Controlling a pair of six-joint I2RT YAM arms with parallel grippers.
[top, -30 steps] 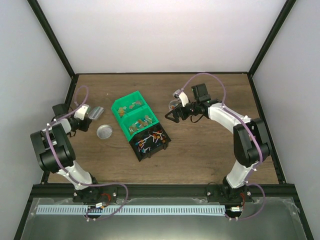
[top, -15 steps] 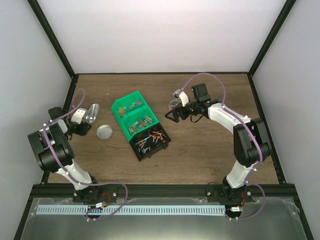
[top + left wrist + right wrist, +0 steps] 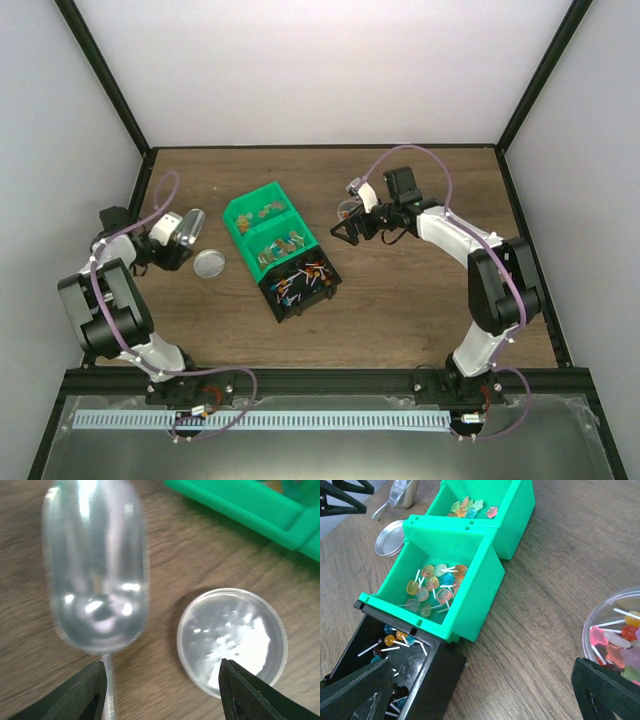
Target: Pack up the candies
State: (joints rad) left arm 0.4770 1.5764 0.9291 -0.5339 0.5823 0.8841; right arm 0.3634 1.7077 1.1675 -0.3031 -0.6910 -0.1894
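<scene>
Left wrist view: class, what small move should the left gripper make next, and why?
Probably move right to the round lid and close on it. The left gripper has its jaws wide apart, and the scoop's thin handle runs off to one side, ungripped, so the gripper is free to take the lid.

I log: wooden tabletop (image 3: 420,300) | two green bins (image 3: 250,197) and a black bin (image 3: 305,305) on it, touching in a row | round lid (image 3: 210,263) just left of them

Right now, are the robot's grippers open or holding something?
Left gripper: open, not gripping the metal scoop in front of it.
Right gripper: open, holding nothing.
</scene>
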